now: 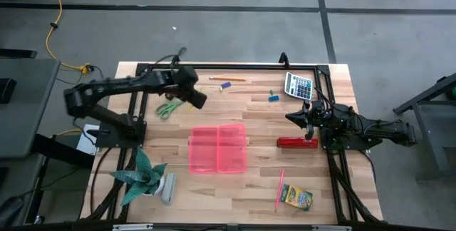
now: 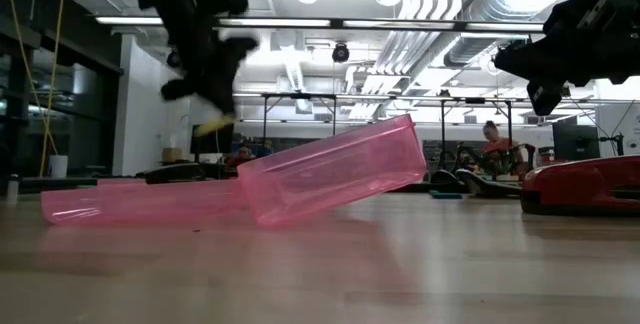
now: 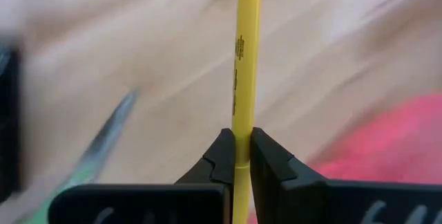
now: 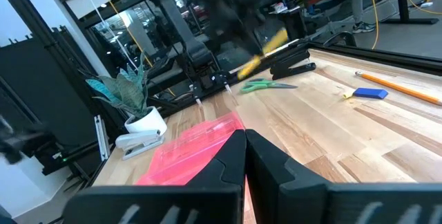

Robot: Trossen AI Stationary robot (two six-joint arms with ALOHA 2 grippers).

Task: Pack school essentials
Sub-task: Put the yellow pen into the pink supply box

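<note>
Open wood in front of the pink translucent plastic case (image 1: 218,148), betw. the potted green plant (image 1: 142,176) and the thin pink pen (image 1: 279,189). Right of case: red stapler (image 1: 297,142) blocks, near the right gripper (image 1: 302,115). Behind case: green-handled scissors (image 1: 168,108) lie on the boards.

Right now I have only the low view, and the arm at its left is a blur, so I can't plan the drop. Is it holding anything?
Observer: Yes. The left gripper has its fingers shut on a yellow pen, which sticks straight out past the fingertips.
Operator: Where is it over the table?
Observer: Beside the green-handled scissors, short of the open pink case and not over it.
Operator: And the other arm?
Observer: The right gripper is shut with nothing in it, near the red stapler.
</note>
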